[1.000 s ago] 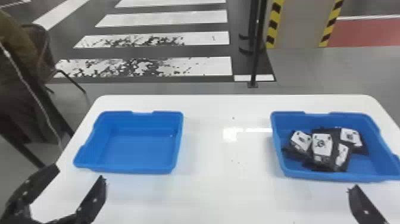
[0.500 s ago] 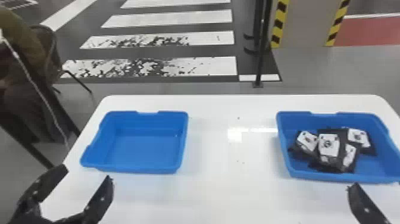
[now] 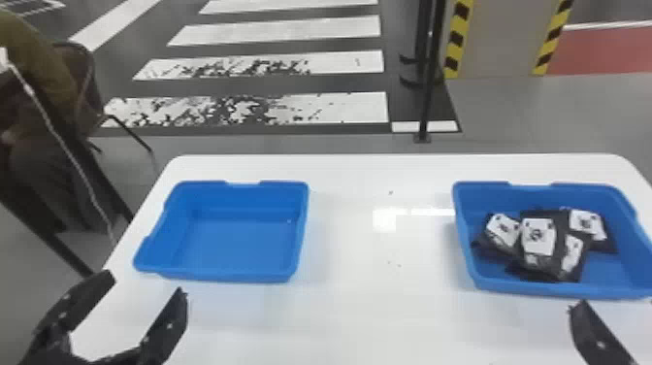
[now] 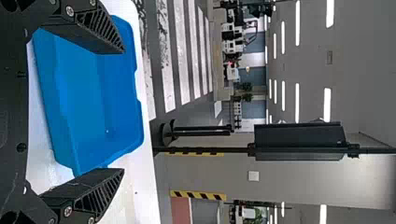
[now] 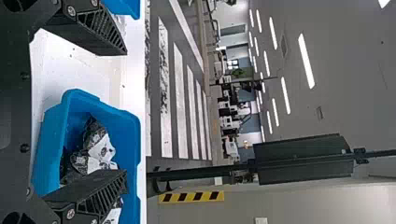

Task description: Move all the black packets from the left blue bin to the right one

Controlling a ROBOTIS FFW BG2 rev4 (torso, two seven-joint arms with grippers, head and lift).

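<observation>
In the head view my left gripper (image 3: 133, 303) is open in front of the left blue bin (image 3: 233, 277), which holds nothing. Several black packets (image 3: 537, 237) with white labels lie piled in the right blue bin (image 3: 543, 290). One finger of my right gripper (image 3: 601, 335) shows just in front of that bin. In the left wrist view the fingers of the left gripper (image 4: 123, 111) stand wide apart, with the left bin (image 4: 84, 102) beyond them. The right wrist view has the right gripper (image 5: 126, 112) open with nothing between its fingers, and the packets (image 5: 98, 147) beyond.
Both bins stand on a white table (image 3: 383, 310), with bare tabletop between them. A black pole (image 3: 429, 97) stands on the floor behind the table. A person sits on a chair (image 3: 87, 82) at the far left, away from the bins.
In the head view, the bins and table have shifted slightly right, and the left gripper sits slightly further right. The packets remain piled in the right bin, and both grippers look unchanged in opening.
</observation>
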